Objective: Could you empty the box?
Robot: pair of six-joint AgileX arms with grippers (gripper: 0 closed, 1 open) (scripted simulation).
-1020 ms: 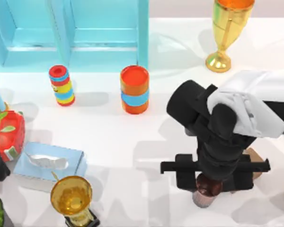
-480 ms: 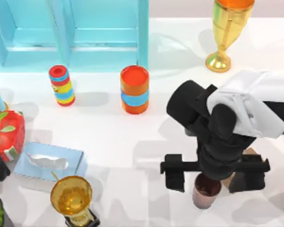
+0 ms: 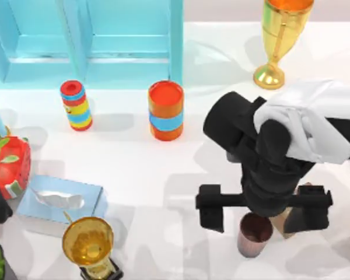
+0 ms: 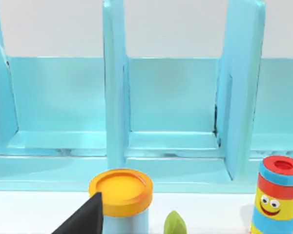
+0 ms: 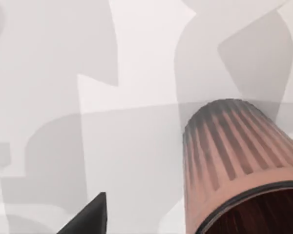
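Hovering right end effector [image 3: 262, 209] spread wide above ribbed copper cup [image 3: 254, 234], white table [image 3: 151, 169]

Right arm [image 3: 268, 157] — chunky matte-black cylinders, a white shell over its upper link — ending in a black crossbar with two blocky black fingers [image 3: 210, 209].

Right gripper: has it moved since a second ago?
Yes. The right gripper has opened off the brown cup and edged toward the orange can; the cup stands free.
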